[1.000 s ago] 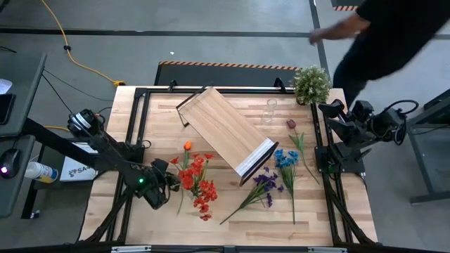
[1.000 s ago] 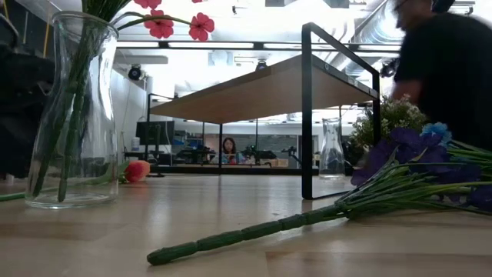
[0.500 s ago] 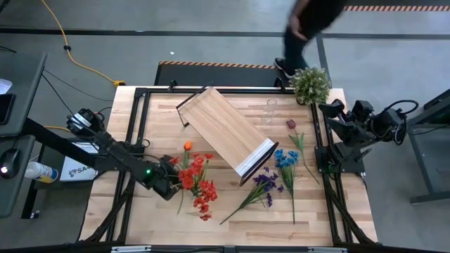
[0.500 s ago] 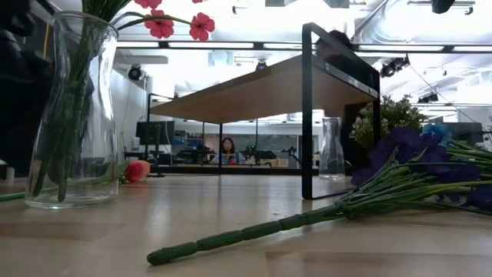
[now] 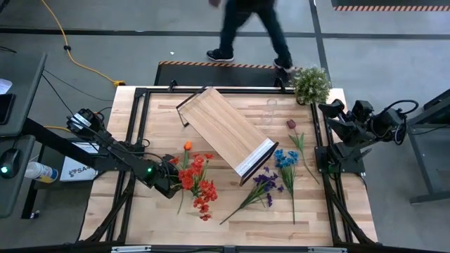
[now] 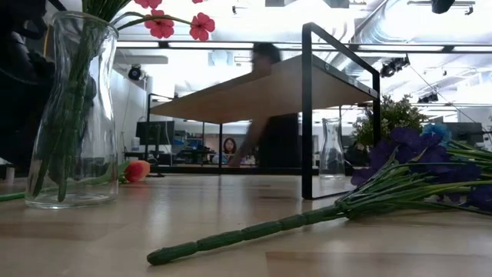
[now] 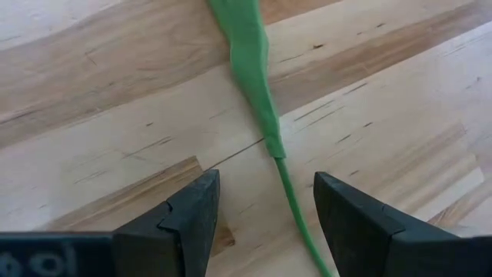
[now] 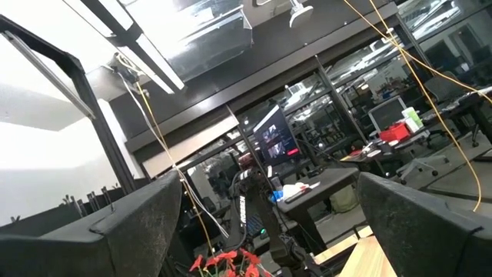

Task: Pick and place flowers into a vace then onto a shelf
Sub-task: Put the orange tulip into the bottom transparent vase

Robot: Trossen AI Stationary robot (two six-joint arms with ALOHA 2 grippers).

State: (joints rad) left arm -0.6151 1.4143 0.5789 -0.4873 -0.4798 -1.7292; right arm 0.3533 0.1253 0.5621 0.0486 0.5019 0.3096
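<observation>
Your left gripper (image 7: 261,204) is straddling a stem (image 7: 265,131), fingers apart. Closing off-centre risks missing it. Right gripper (image 8: 269,223) is idling, parted.

You see the shelf (image 5: 226,133) lying diagonally in the middle of the table, a light-wood board on a dark frame, its white-edged end toward the blue flowers (image 5: 285,159). Beside these lie purple flowers (image 5: 265,181) and a maroon bloom (image 5: 291,124). Red flowers (image 5: 199,184) stand in a glass vase (image 6: 70,115), an orange bloom (image 5: 187,146) near them.
</observation>
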